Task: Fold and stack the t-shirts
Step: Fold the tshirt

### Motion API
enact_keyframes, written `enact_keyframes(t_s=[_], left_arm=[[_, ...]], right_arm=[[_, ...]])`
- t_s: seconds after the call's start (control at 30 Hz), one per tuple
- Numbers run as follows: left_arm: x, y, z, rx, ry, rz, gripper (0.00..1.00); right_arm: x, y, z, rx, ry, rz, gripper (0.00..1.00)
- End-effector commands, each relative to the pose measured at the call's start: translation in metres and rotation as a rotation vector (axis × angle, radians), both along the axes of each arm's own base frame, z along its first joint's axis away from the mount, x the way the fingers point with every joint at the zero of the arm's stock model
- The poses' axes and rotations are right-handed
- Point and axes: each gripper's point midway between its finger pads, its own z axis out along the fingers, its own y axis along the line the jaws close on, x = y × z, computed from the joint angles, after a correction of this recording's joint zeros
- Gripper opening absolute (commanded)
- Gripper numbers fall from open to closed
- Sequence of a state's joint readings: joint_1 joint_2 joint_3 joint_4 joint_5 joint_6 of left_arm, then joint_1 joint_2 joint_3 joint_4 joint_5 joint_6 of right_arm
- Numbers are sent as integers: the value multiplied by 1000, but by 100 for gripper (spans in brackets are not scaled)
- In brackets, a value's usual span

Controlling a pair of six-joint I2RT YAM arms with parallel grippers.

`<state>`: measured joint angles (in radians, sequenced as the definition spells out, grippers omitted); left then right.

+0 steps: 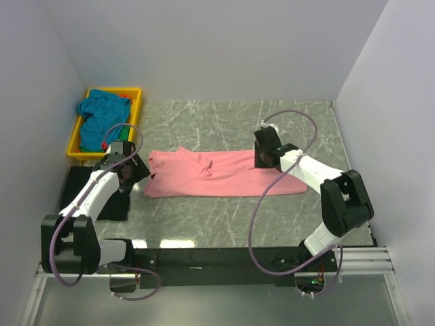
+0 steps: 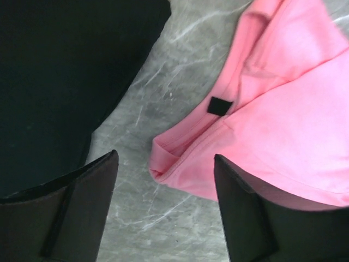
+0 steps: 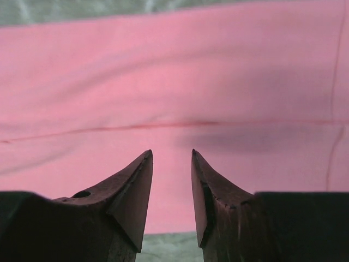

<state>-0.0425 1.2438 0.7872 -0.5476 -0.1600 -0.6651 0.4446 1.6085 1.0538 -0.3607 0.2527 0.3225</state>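
Yellow tray [image 1: 75, 139]: far left; teal t-shirt [image 1: 102, 109] heaped inside, unfolded.
Left gripper [image 2: 164, 158]: jaws wide apart, empty, over the pink shirt's left end.
Pink t-shirt [image 1: 224, 175]: mid-table, folded into a long band; crosswise folds and stacking not yet done.
Right gripper [image 3: 172, 155]: jaws partly apart, gripping nothing, above the right end.
Writing: small black tag [image 2: 220, 105], nothing readable.

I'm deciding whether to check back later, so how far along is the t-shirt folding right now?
Done: the pink t-shirt lies on the table, apparently folded into a long band. In hand: the left gripper and right gripper hover at its two ends, jaws open, holding nothing. Left: folding that band shorter, then the teal t-shirt and others heaped in the yellow tray. No stack yet.
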Motion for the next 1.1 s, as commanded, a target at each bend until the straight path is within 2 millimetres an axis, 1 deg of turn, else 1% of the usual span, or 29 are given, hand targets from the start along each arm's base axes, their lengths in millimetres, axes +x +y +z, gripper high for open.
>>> enact_keyframes(t_s=[0.0, 0.03, 0.1, 0.13, 0.2, 0.23, 0.3, 0.37, 0.47, 0.67, 0.8, 0.87, 0.9, 0.93, 1.0, 1.03, 1.07], left_arm=[[-5, -9, -16, -68, 61, 27, 75], [-6, -13, -24, -88, 87, 32, 70], [-6, -14, -30, -97, 108, 39, 66], [-7, -14, -33, -100, 117, 48, 62], [-8, -14, -40, -97, 147, 57, 57], [-7, -13, -42, -97, 153, 66, 51], [-10, -13, -50, -97, 190, 77, 47], [-11, -15, -56, -107, 216, 84, 46], [-13, -12, -63, -93, 246, 100, 46], [-14, -3, -65, -45, 270, 126, 45], [-12, 1, -68, -21, 296, 133, 46], [-7, 3, -68, -8, 303, 135, 46], [-5, 4, -67, -4, 302, 137, 47], [1, 4, -62, -2, 291, 134, 47], [5, 5, -54, 1, 273, 138, 50], [11, 5, -41, -1, 237, 137, 51], [14, 5, -35, 1, 220, 140, 52]], right_arm=[[-23, -8, -10, 66, 49, -31, 42], [-30, -10, -15, 70, 68, -29, 42], [-36, -16, -21, 78, 91, -37, 42], [-40, -17, -25, 78, 115, -35, 43], [-48, -19, -33, 73, 155, -30, 43], [-52, -20, -36, 66, 171, -29, 43], [-58, -21, -42, 63, 203, -27, 43], [-67, -21, -50, 59, 248, -20, 43], [-81, -24, -61, 49, 311, -18, 43], [-111, -23, -81, 71, 425, 3, 42], [-126, -14, -84, 123, 480, 38, 42], [-135, -10, -83, 145, 515, 48, 41], [-137, -9, -83, 150, 526, 50, 41], [-142, -8, -81, 161, 538, 57, 41], [-145, -8, -78, 158, 539, 59, 41], [-148, -9, -74, 158, 537, 59, 41], [-149, -10, -72, 157, 535, 59, 41]])
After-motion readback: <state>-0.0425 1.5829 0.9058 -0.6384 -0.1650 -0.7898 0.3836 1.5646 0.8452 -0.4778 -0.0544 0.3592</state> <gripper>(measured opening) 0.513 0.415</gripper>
